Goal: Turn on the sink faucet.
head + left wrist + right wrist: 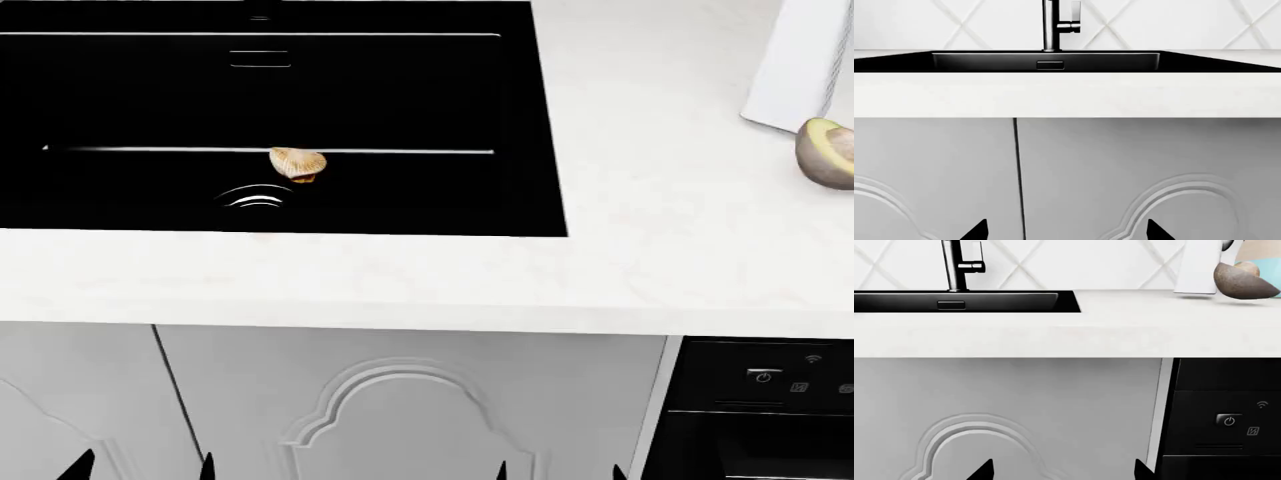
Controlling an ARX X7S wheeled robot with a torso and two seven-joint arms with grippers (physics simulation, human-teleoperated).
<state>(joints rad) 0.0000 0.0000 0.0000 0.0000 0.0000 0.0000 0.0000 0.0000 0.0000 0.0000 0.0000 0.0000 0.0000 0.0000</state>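
Note:
The sink faucet (1049,25) is a tall black column at the back of the sink (1047,61), with a short side lever (1071,19). It also shows in the right wrist view (954,265). In the head view only the faucet's base shows, at the top edge; the glossy black sink (534,120) shows its round drain (254,198). My left gripper (1067,233) and right gripper (1062,473) are open and empty. Both are low in front of the cabinet doors, below the counter edge and far from the faucet. Only their fingertips show at the bottom of the head view, left gripper (143,468), right gripper (561,472).
A small tan shell-like object (296,163) lies in the basin near the drain. A halved avocado (827,152) and a white upright item (801,60) stand on the white counter (400,280) at the right. A black appliance panel (761,380) sits below right, beside grey cabinet doors (387,410).

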